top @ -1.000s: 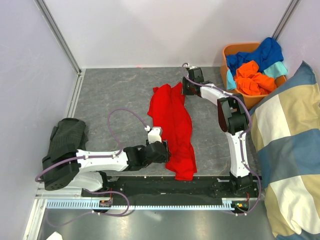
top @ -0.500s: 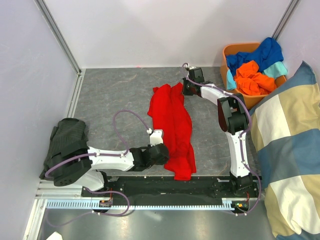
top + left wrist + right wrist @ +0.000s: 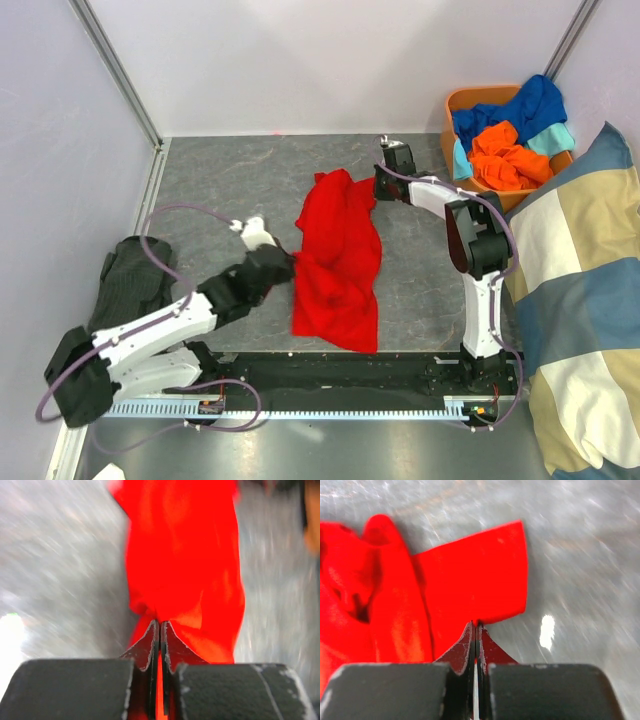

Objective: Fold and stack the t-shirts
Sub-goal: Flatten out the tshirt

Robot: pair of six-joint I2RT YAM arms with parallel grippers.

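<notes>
From above, the red t-shirt (image 3: 338,265) lies lengthwise mid-worktop (image 3: 220,180). My left gripper (image 3: 285,268) pinches its edge at 9 o'clock, and my right gripper (image 3: 378,186) pinches its far corner at 1 o'clock. The orange t-shirt (image 3: 505,157), blue t-shirt (image 3: 528,103) and teal t-shirt (image 3: 461,160) sit heaped in the basket (image 3: 452,102) at 2 o'clock, beside the checked cushion (image 3: 580,290).

At my left wrist, the jaws are closed tight with red cloth between them.

At my right wrist, the jaws clamp the edge of a flat red flap, with grey worktop at 3 o'clock.
</notes>
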